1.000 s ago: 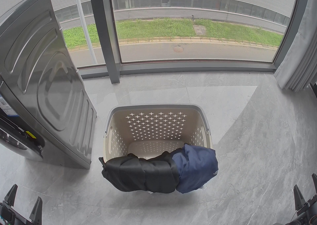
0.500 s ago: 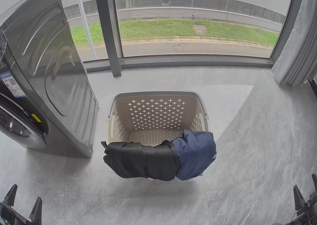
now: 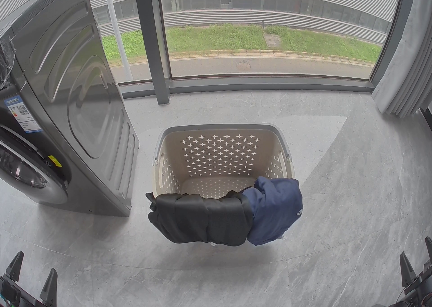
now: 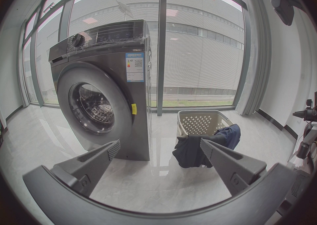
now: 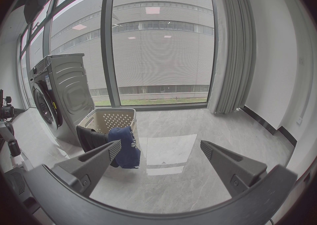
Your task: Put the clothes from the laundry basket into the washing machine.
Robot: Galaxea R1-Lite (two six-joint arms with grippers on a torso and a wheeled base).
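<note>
A beige laundry basket (image 3: 223, 132) stands on the grey floor in the middle of the head view. Over its near rim hang a black garment (image 3: 202, 220) and a dark blue garment (image 3: 275, 209). A dark grey washing machine (image 3: 81, 96) stands to the left, its round door (image 4: 90, 105) closed. My left gripper (image 3: 31, 276) is open at the bottom left corner, well short of the basket. My right gripper (image 3: 418, 260) is open at the bottom right corner. Both are empty. The wrist views show the basket (image 4: 198, 120) (image 5: 109, 118) and the clothes (image 4: 191, 149) (image 5: 127, 148) beyond the open fingers.
Floor-to-ceiling windows with a dark post (image 3: 150, 33) run behind the basket. A grey curtain (image 3: 405, 74) hangs at the right. Bare marble floor lies around the basket and in front of the machine.
The head camera has shifted, so the basket and machine sit higher and further right in the picture. More of the machine's front shows. Both grippers keep their place.
</note>
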